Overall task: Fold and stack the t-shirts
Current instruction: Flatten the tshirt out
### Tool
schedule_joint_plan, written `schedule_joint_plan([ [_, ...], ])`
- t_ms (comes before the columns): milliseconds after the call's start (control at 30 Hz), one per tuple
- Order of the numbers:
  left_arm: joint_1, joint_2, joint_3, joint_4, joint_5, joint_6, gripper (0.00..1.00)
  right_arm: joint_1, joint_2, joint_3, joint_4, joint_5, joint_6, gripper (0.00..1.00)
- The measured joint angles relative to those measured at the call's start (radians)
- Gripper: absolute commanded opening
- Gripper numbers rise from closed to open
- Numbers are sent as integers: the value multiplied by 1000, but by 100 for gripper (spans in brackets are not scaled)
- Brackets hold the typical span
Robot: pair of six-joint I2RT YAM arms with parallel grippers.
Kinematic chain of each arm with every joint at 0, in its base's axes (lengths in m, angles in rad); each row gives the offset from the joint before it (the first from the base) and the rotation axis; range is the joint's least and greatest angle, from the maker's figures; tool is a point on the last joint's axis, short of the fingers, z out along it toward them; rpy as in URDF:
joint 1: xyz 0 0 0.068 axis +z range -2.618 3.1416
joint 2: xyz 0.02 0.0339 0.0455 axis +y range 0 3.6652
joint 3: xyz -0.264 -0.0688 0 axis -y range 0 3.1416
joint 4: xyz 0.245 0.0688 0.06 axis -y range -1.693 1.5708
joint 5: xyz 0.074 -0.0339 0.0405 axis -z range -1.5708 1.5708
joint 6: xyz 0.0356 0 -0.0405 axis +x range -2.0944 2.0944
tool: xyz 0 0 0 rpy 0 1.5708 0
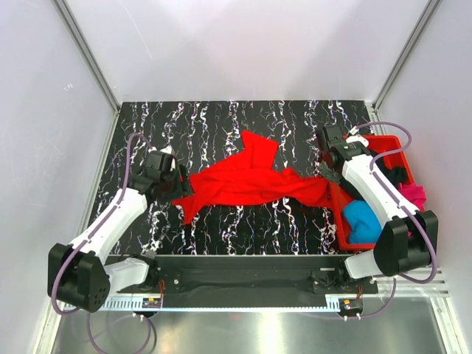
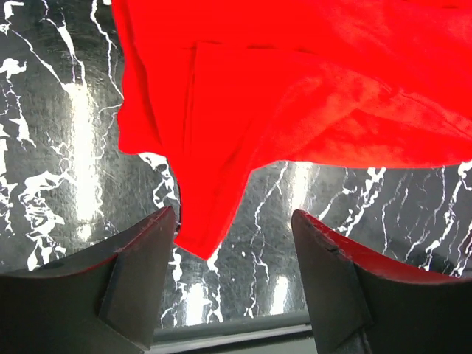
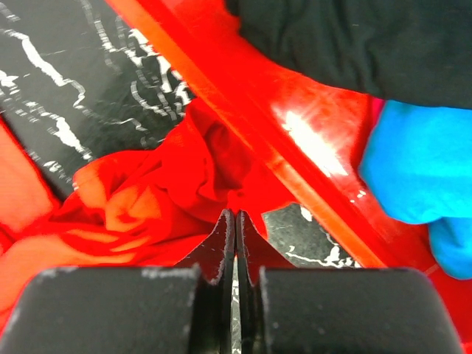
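On a black, white-veined table, a bright red t-shirt lies crumpled and stretched sideways across the middle. One flap reaches toward the far edge and its right end is drawn up against a rigid red bin at the table's right side. Inside the bin, three more tees are heaped: a black t-shirt at the far end, a blue t-shirt nearest the arms and a pink t-shirt against the right wall.

The left gripper hovers well above the red shirt's left end. Its fingers are spread wide and grasp nothing, and in the left wrist view a loose corner of the cloth lies between them. The right gripper is at the shirt's right end, just beside the bin's left wall. Its fingers are pressed tightly together, with the tips down at the bunched red cloth. Whether any fold is pinched between them cannot be told.
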Motion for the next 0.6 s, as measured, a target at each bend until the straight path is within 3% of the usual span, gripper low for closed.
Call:
schedule_joint_plan([
  [300, 70, 0, -156, 113, 75, -51, 52, 0, -35, -32, 85, -72, -70, 0],
  [500, 70, -56, -288, 120, 80, -146, 50, 0, -35, -53, 119, -110, -90, 0],
  [600, 70, -91, -329, 127, 71, -192, 55, 0, -35, -57, 127, -121, -97, 0],
])
